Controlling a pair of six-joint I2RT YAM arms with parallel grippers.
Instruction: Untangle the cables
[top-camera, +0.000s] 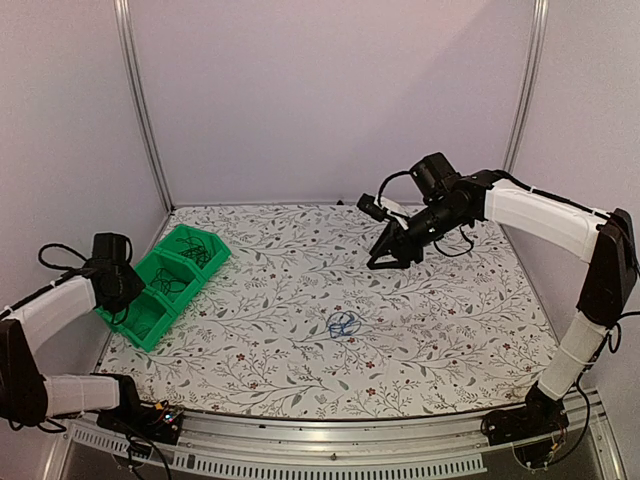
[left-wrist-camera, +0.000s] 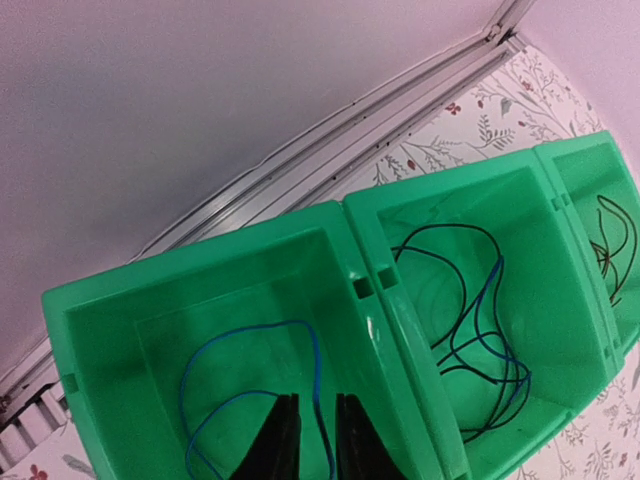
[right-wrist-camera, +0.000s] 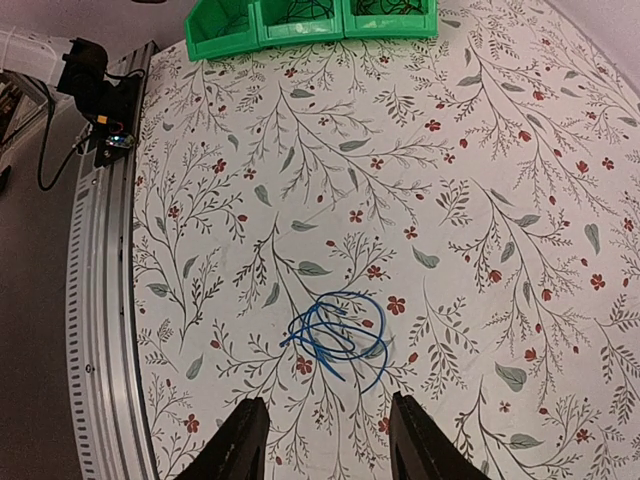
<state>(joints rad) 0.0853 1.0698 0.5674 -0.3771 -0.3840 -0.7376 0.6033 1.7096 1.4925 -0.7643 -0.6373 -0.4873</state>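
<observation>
The cables (left-wrist-camera: 478, 330) are string-thin, looping wires, some in the green bin (left-wrist-camera: 360, 240) and some out on the desk (top-camera: 300, 280). The bin has three compartments in a row. The end one holds a single bright blue loop (left-wrist-camera: 250, 345). The middle one holds black strands crossed by a blue strand. The other end one holds a small dark cable (left-wrist-camera: 612, 240). Well away from the bin, near the middle of the desk, a blue tangle (right-wrist-camera: 335, 335) lies flat in small overlapping rings.

The left pincer (left-wrist-camera: 315, 400) hangs over the bin's compartment with the blue loop. Its fingers stand close with only a narrow slit between them, and a strand of the loop runs through that slit. Whether they pinch it I cannot tell. The right pincer (right-wrist-camera: 328, 400) is raised beyond the tangle on the side away from the bin, its fingers partly open with nothing between them.

The desk wears a white cloth printed with grey-green sprigs and small red blossoms. The bin sits askew at its edge. Pale lilac walls with aluminium posts close in the space behind the bin.
</observation>
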